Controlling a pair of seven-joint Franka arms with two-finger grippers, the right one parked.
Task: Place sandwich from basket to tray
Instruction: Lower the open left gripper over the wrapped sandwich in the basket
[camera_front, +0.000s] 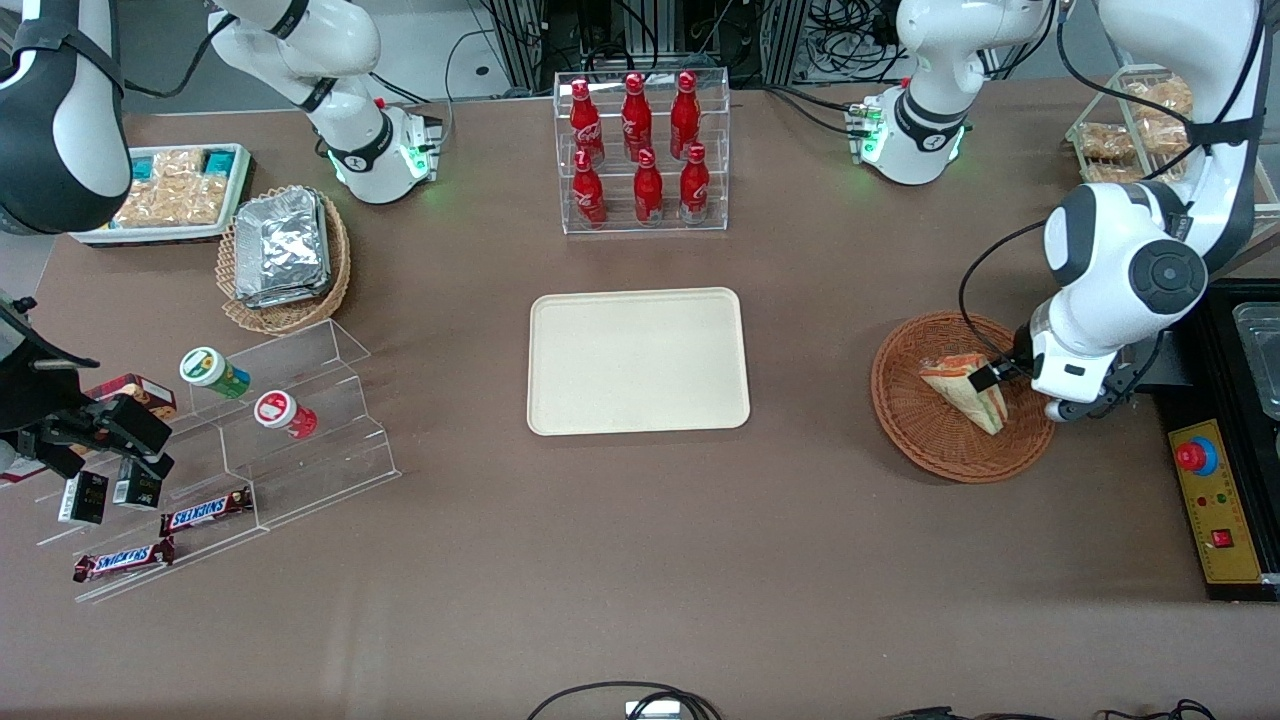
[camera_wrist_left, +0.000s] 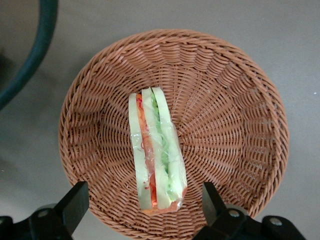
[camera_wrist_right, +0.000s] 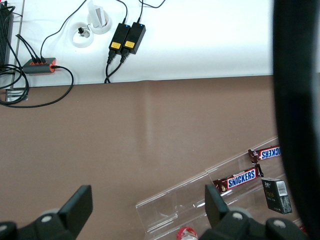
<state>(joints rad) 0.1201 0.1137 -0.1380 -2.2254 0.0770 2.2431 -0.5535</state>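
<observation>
Hovering over the basket (camera_front: 962, 397), the gripper (camera_wrist_left: 145, 200) has its fingers (camera_wrist_left: 75, 202) spread wide, one on each side of the sandwich (camera_wrist_left: 156, 152) without touching it. Sandwich (clear wrap, cut face up) lies inside the basket, near the middle; it rests on the basket's floor. Tray (camera_front: 638, 361) sits bare mid-table, well apart from the basket, toward the parked arm's end
</observation>
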